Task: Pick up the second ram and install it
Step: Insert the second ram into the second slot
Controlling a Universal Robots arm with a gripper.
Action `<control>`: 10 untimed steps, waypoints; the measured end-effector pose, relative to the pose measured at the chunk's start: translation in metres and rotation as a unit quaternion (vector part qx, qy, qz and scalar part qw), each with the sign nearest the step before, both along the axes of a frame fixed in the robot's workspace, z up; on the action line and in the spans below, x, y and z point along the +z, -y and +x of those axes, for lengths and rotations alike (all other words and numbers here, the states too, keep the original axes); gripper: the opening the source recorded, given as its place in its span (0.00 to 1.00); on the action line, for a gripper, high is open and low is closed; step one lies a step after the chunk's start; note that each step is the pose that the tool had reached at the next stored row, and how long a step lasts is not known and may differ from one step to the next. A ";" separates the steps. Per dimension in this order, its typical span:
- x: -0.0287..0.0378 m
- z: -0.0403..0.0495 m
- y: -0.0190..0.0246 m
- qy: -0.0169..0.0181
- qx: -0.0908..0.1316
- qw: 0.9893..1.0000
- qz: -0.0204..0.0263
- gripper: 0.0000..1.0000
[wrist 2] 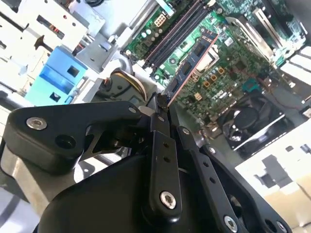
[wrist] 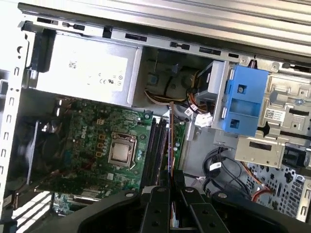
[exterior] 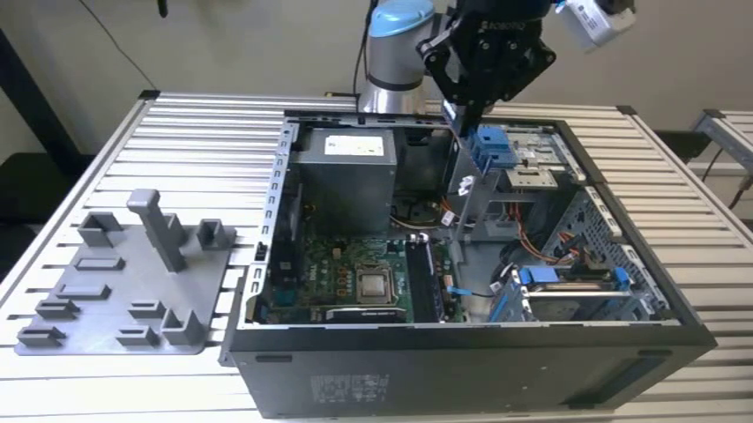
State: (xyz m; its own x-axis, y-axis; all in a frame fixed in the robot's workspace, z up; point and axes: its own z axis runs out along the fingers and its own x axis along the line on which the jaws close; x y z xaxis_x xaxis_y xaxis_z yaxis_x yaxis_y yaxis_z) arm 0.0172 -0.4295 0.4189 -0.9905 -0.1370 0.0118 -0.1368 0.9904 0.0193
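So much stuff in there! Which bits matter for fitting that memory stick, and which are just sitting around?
Part of the job:
- second ram, held in the gripper
- memory slots
- motherboard

Just sitting there:
- power supply
- blue bracket
- grey fixture plate beside the case

Bright even light washes the table (exterior: 189,132), but the computer case (exterior: 471,370) is shadowed inside, fingers (wrist 2: 159,145) dark.

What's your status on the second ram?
End effector shut on second ram. Ram held above motherboard slots, not seated. Cable bundle close beside the slots.
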 end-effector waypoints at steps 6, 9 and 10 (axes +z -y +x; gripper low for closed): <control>-0.0011 0.0000 0.0000 0.000 -0.055 0.998 0.000 0.14; -0.0015 0.0000 0.0000 0.000 -0.081 0.997 0.000 0.14; -0.0016 0.0000 0.0000 0.000 -0.088 0.996 0.000 0.14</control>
State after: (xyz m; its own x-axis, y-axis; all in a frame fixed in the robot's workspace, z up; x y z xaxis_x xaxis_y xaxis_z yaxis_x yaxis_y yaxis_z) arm 0.0172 -0.4295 0.4173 -0.9992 0.0380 0.0119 0.0382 0.9991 0.0191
